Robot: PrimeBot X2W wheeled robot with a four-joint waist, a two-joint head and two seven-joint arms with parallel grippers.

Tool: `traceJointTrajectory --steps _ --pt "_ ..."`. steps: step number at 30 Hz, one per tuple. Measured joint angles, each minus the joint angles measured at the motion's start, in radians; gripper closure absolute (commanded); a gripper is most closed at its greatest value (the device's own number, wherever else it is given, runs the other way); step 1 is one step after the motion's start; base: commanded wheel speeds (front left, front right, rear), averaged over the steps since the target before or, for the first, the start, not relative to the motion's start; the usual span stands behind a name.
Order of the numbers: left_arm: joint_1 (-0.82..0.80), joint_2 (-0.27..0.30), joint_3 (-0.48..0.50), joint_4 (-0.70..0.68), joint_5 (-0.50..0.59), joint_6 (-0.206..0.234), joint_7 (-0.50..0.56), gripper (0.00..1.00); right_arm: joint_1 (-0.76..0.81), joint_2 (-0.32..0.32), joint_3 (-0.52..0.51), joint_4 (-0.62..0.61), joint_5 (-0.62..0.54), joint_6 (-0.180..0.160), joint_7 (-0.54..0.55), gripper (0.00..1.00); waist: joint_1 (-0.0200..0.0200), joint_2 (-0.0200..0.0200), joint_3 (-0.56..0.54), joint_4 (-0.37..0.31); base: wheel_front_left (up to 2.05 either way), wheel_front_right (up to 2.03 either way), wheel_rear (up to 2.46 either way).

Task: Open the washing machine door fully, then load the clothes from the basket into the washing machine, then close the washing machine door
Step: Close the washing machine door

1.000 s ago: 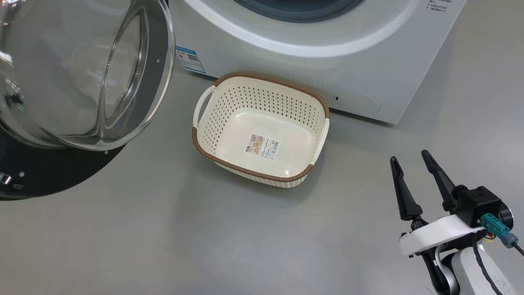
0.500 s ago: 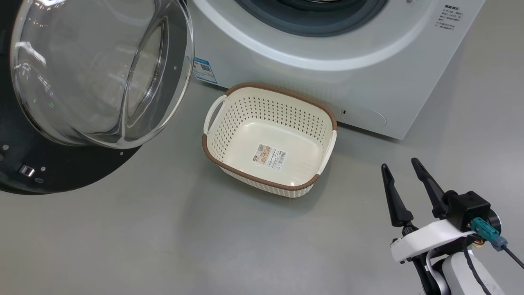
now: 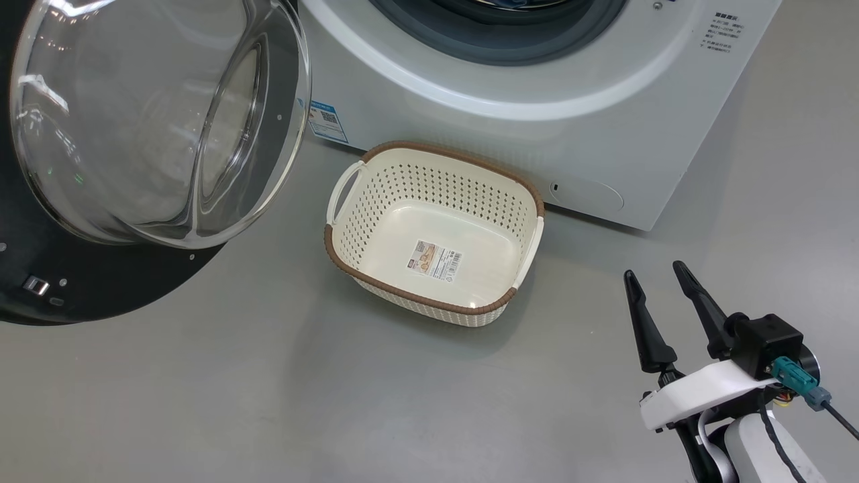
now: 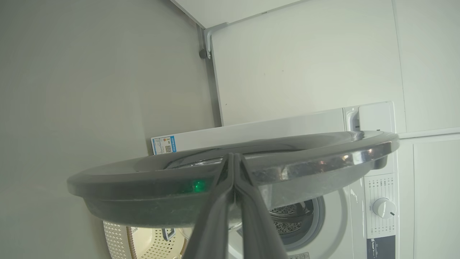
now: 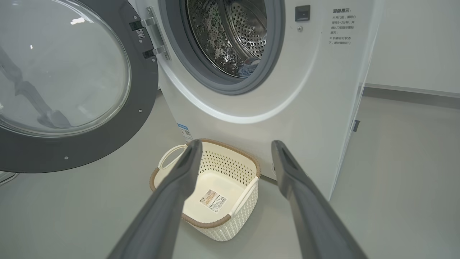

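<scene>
Door (image 3: 154,134) stands wide open at left. Basket (image 3: 436,181) bare on floor before washing machine (image 3: 537,134). Clothes (image 5: 248,67) in drum, near gasket.
Left end effector (image 4: 233,156) pressed together at door rim; right end effector (image 3: 652,270) spread, beside basket.
Risk: tips skid off glossy rim; cloth pinched in seal.
Right wrist view adds drum interior; left wrist view adds tip placement.

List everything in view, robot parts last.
big white front-loading washing machine: one, white, behind basket
large round glossy black door, glass bowl window: one, black, open, left of machine
small cream perforated plastic basket: one, cream, brown rim, on floor, no clothes inside
label sticker: one, white, basket's bottom
light blue fabric: one glimpse, blue, inside drum
left gripper: one, dark, shut, tips at door's rim
right gripper: one, dark, open, right of basket
</scene>
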Motion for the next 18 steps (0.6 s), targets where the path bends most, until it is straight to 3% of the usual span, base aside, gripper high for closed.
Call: traceJointTrajectory --steps 18 --pt "0.001 -0.006 -0.020 -0.014 -0.009 -0.008 0.030 1.00 0.000 -0.002 0.001 0.000 0.009 0.000 0.000 0.00 0.0000 0.0000 0.008 -0.027 0.00 0.00 0.00"
